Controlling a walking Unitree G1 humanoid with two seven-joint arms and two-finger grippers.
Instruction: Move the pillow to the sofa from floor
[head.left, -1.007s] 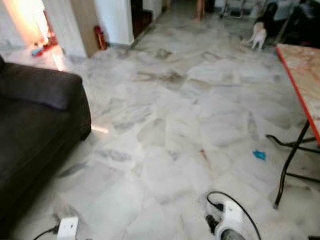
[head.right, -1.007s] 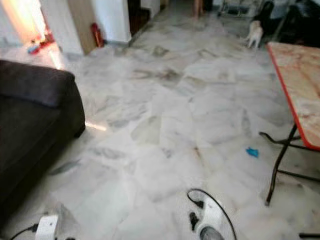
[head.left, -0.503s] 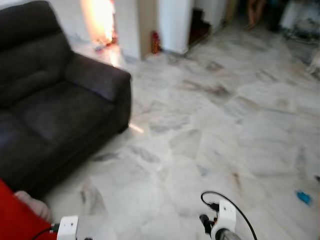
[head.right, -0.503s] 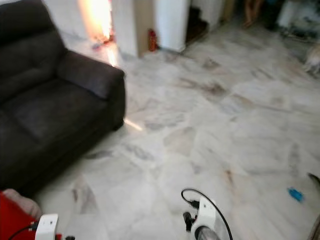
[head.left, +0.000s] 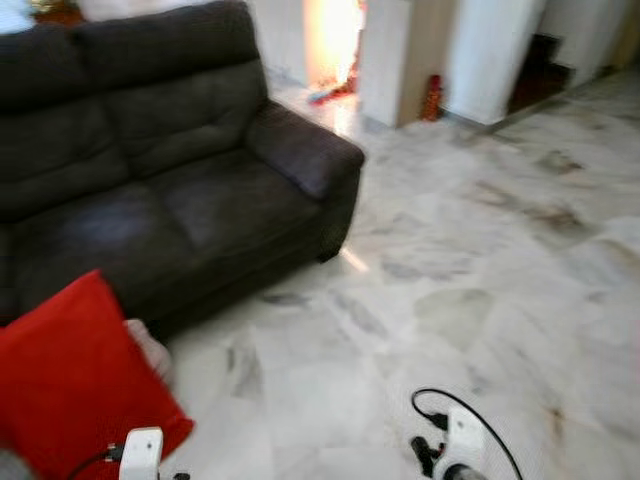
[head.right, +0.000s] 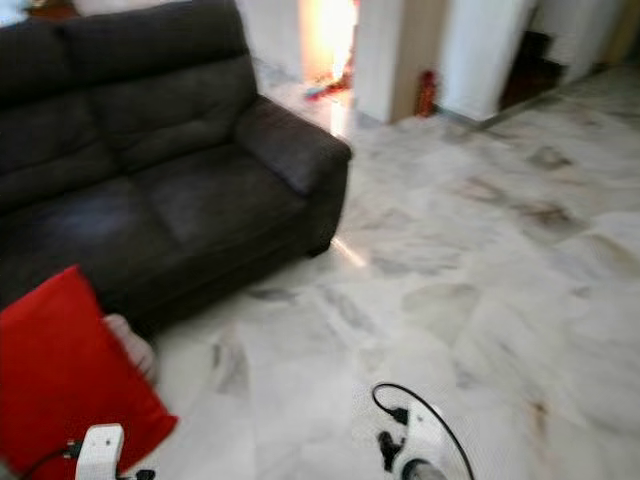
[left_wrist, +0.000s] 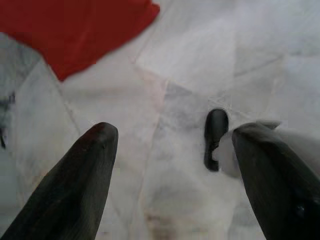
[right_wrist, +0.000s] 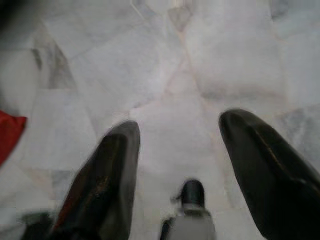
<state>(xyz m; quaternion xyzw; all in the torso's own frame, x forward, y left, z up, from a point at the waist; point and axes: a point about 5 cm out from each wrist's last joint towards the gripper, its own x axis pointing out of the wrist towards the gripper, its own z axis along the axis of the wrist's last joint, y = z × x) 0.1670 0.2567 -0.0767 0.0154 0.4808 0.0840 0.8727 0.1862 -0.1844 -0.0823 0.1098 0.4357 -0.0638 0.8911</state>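
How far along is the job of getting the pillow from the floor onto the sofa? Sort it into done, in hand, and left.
Done: nothing with the pillow yet; the red pillow sits on the floor in front of the sofa.
In hand: the left end effector and right end effector hang open over bare tiles, holding nothing.
Left: reach the pillow, grasp it, lift it, and set it on the sofa seat.

White marble floor (head.left: 480, 300); red canister (head.left: 433, 97) by pillar (head.left: 405, 55).
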